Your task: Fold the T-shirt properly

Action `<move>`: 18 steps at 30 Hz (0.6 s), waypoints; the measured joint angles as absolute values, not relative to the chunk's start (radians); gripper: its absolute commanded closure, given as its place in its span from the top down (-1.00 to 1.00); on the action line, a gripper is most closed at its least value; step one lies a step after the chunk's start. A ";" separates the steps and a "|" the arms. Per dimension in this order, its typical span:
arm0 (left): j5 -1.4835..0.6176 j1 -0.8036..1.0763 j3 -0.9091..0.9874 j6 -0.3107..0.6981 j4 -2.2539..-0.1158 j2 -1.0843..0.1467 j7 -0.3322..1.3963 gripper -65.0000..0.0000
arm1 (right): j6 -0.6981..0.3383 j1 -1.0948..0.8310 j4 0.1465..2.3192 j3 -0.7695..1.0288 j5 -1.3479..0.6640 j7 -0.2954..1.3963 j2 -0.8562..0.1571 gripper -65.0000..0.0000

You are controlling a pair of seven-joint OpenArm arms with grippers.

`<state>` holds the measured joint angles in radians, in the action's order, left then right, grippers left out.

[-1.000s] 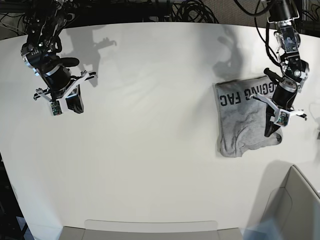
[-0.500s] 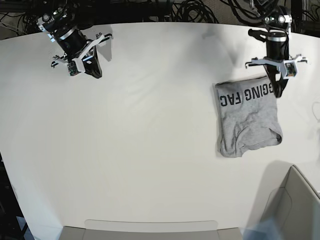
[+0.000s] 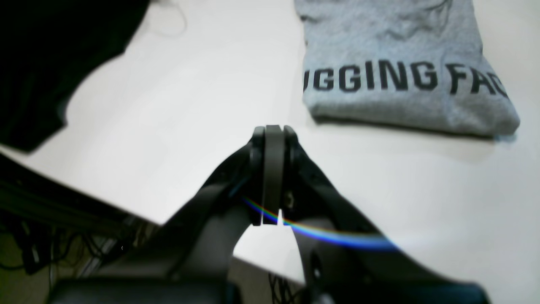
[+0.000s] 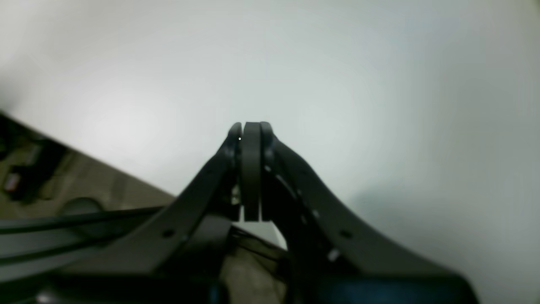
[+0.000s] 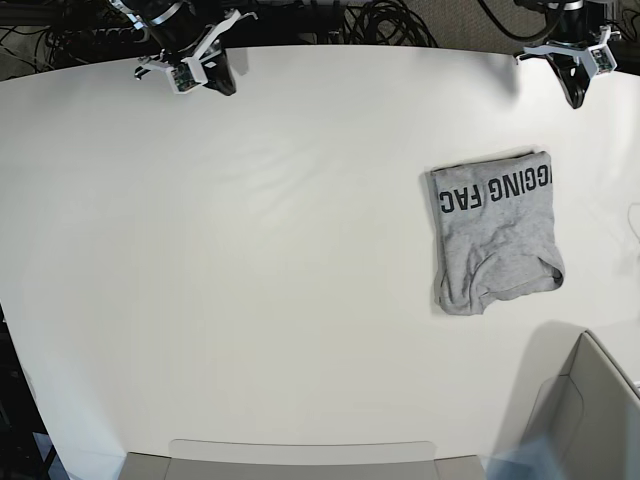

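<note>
On the white table (image 5: 300, 250) lies the folded T-shirt (image 5: 495, 235); both tools (image 3: 272, 135) (image 4: 251, 128) closed, empty.

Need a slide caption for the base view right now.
Folded grey T-shirt lies lettering-up on the white table; left gripper and right gripper shut at the far edge.

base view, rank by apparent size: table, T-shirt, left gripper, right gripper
1. table, fills most of the view.
2. T-shirt, a folded grey block.
3. left gripper and right gripper: both small at the far edge and look alike, so no ranking between them.
</note>
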<state>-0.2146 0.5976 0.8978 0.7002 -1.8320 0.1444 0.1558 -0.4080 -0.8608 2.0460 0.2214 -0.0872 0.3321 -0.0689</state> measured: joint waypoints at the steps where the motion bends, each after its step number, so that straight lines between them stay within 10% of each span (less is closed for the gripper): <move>1: -0.222 0.613 0.898 0.700 -1.831 0.144 0.155 -1.00 | -0.408 -0.871 2.046 0.220 -0.086 0.332 -0.069 -1.00; 18: -0.279 0.769 0.899 0.696 -1.428 0.141 -0.258 -1.00 | -0.397 -1.105 2.043 0.228 -0.078 0.313 0.018 -1.00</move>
<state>-0.2794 0.7689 0.8989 0.6956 -1.4277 0.1413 -0.2581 -0.3969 -1.1046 2.0434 0.2279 -0.0776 0.3134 0.0177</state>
